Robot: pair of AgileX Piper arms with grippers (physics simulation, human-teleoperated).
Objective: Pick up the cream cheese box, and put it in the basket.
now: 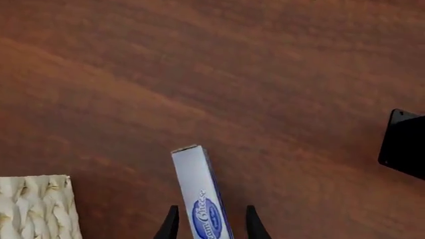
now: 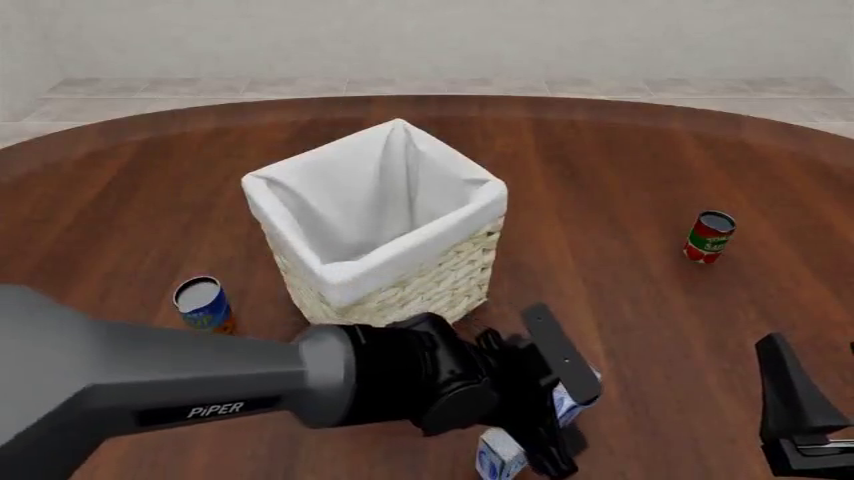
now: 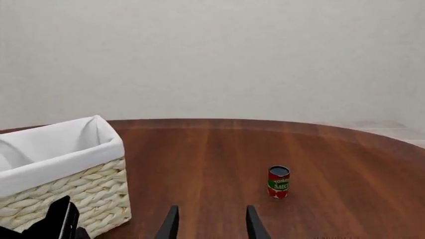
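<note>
Left wrist view: left gripper (image 1: pixel 211 223) fingers flank the cream cheese box (image 1: pixel 201 191), not yet clamped, still on the table beside basket (image 2: pixel 380 290). Pickup not done yet; grasp, lift, carry and release remain. Right gripper (image 3: pixel 211 223) parted, empty.

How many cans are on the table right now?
2. A blue can stands left of the basket; a red can stands far right of it. The left arm blocks part of the near table, so another could be hidden.

Even, bright, diffuse light; no glare. Soft faint shadow under basket (image 2: pixel 400 270) and red can (image 2: pixel 709 237). Renders slightly soft, mild compression blur; no edge distortion.
</note>
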